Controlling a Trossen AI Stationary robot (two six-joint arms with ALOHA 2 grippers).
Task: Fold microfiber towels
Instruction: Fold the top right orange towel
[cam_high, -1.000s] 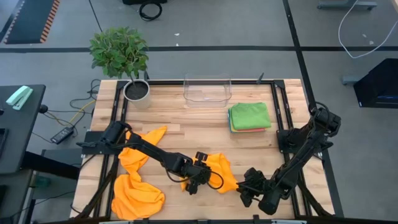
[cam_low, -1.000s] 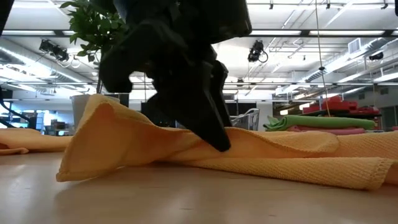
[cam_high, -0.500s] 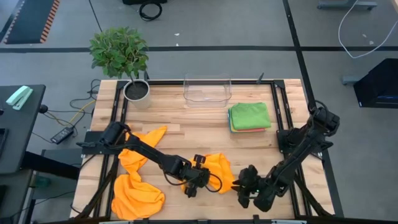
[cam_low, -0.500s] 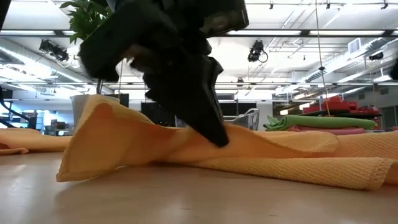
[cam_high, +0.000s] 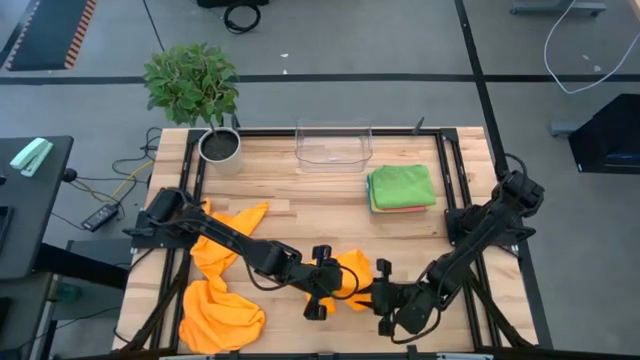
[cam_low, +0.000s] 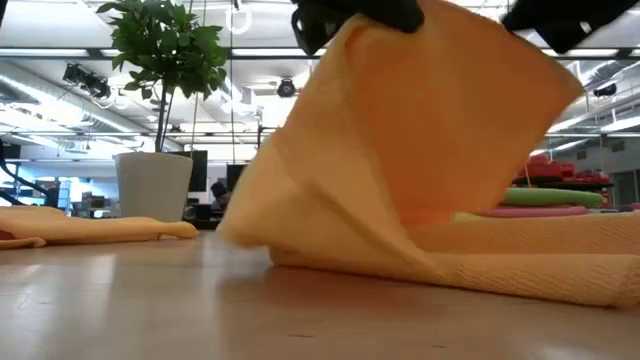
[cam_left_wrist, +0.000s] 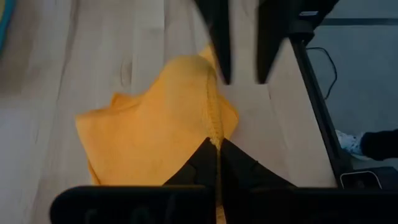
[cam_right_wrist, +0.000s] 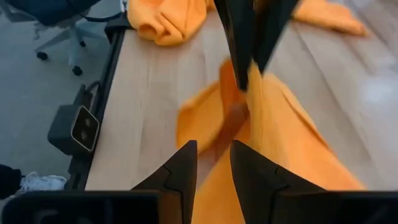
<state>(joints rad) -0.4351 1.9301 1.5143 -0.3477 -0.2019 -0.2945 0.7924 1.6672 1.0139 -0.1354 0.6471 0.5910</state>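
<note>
You are working in a robotics lab or workshop: around the wooden surface (cam_high: 300, 215) lies grey concrete floor (cam_high: 400, 40) with loose cables (cam_high: 240, 15), and beyond the potted plant (cam_low: 165, 100) an open hall shows ceiling strip lights (cam_low: 60, 52) and monitors.

In the low view the lifted orange towel (cam_low: 420, 150) hangs below both grippers, which are mostly cut off by the top edge. The folded stack (cam_low: 555, 202) behind it shows only partly.
</note>
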